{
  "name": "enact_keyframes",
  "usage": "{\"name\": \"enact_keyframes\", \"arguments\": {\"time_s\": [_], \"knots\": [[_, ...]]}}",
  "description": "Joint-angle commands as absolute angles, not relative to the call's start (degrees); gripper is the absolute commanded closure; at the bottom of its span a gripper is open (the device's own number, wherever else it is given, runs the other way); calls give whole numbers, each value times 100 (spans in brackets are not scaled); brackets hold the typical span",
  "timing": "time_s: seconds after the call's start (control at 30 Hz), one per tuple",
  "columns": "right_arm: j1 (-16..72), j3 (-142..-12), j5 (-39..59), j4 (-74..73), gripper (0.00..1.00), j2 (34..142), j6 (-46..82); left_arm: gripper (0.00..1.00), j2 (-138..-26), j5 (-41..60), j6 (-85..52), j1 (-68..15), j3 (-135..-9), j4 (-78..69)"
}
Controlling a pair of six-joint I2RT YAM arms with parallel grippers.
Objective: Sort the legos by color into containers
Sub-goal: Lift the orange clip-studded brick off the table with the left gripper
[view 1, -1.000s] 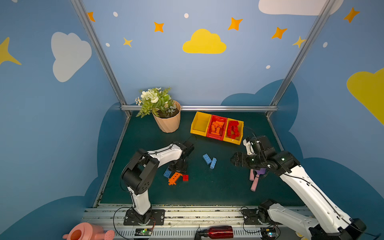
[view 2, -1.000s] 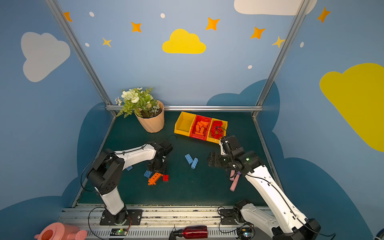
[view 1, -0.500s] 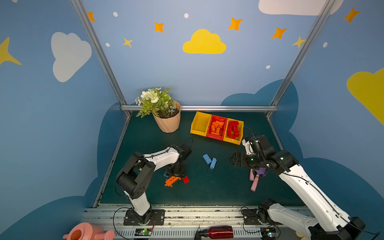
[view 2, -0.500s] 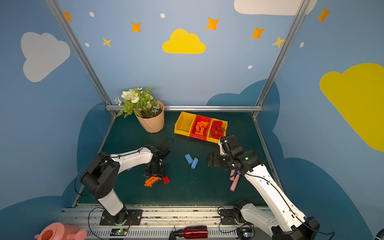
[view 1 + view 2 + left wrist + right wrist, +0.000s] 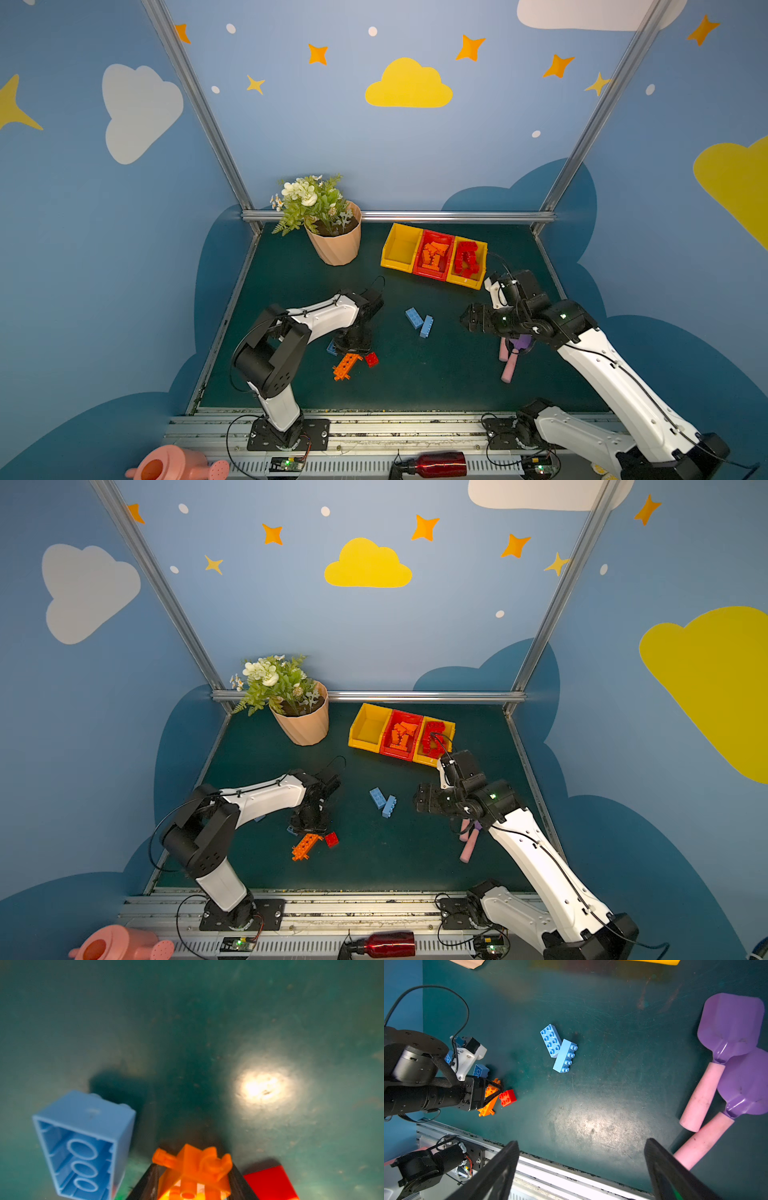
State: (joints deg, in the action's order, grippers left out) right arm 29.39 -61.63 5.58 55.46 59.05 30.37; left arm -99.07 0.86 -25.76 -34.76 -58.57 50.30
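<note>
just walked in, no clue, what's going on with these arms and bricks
Two robot arms are sorting toy bricks by colour. The left claw is clamped on a long orange brick lying on the mat, with a small red brick and a blue brick beside it. The right claw hovers open and empty near two more blue bricks. The red middle bin holds orange bricks, the right yellow bin red ones, and the left yellow bin is empty.

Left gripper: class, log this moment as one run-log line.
left gripper: gripping orange brick on mat | right gripper: open, empty | blue bricks: unsorted on mat
</note>
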Motion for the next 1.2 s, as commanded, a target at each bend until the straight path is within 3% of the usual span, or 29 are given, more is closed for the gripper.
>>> {"name": "enact_keyframes", "arguments": {"time_s": [0.0,0.23,0.6,1.17], "knots": [[2918,-6331,569,5510,8,5987,2927,55,-10148,-358,-2615,-3384,-5952,5289],[2892,-6370,556,5493,8,6060,2898,63,-10289,-431,-2500,-3257,-6257,5369],[2772,-6482,508,5546,8,6108,2787,68,-10796,-387,-2229,-3170,-7331,5624],[2479,-6647,510,5588,8,6223,2552,71,-12593,-264,-1630,-2937,-10429,6247]]}}
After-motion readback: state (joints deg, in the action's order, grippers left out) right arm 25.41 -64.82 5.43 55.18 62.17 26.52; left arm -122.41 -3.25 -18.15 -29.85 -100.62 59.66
